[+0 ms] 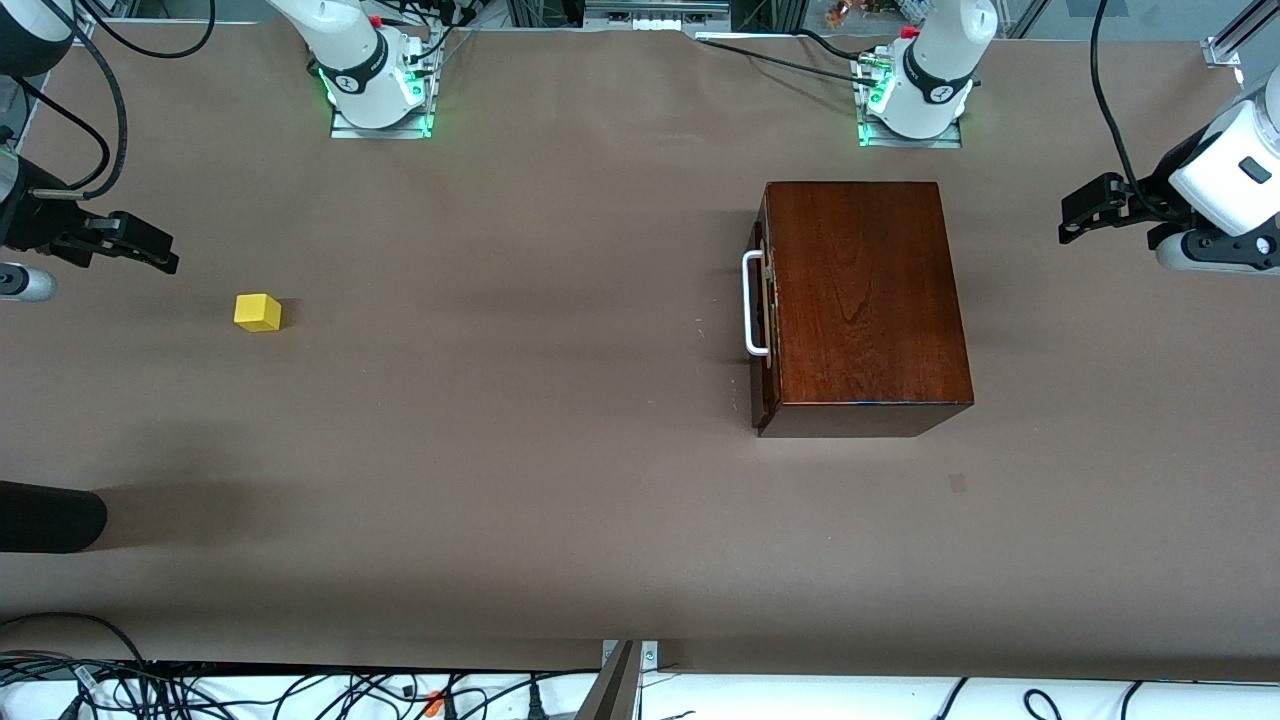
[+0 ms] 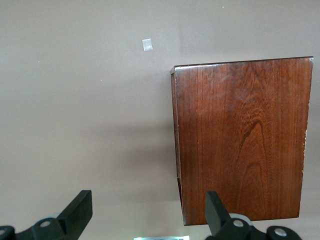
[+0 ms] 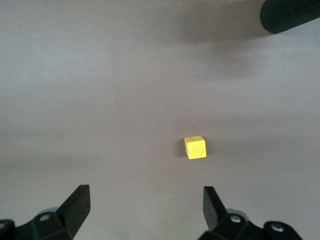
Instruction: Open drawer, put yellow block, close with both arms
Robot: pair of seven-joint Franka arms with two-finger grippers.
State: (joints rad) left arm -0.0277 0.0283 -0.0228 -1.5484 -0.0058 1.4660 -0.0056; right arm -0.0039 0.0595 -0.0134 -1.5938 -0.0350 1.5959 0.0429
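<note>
**Nothing started yet: pull the drawer out first**

I see the wooden box (image 1: 865, 300) sitting on the tabletop (image 1: 560, 480) near the left arm's end. From the middle of the front view it is at about 2 o'clock. The drawer (image 1: 768, 300) is shut, pushed all the way in. Its white handle (image 1: 755, 303) sticks out toward the right arm's end.

The yellow block (image 1: 258, 312) sits alone at about 9 o'clock, well apart from the box.

My right claw (image 1: 150, 248) hangs over the tabletop close to the block. Its fingers are spread wide and hold nothing. My left claw (image 1: 1085, 212) hangs over the tabletop just past the box's plain end. Its fingers are spread wide too, and they hold nothing.

I think the first step is opening the drawer. To do it well, I would put one finger on each side of the handle's bar and squeeze. Then I would pull straight out, not sideways, so the drawer does not jam. The box may slide, so I would press the other claw on it.
</note>
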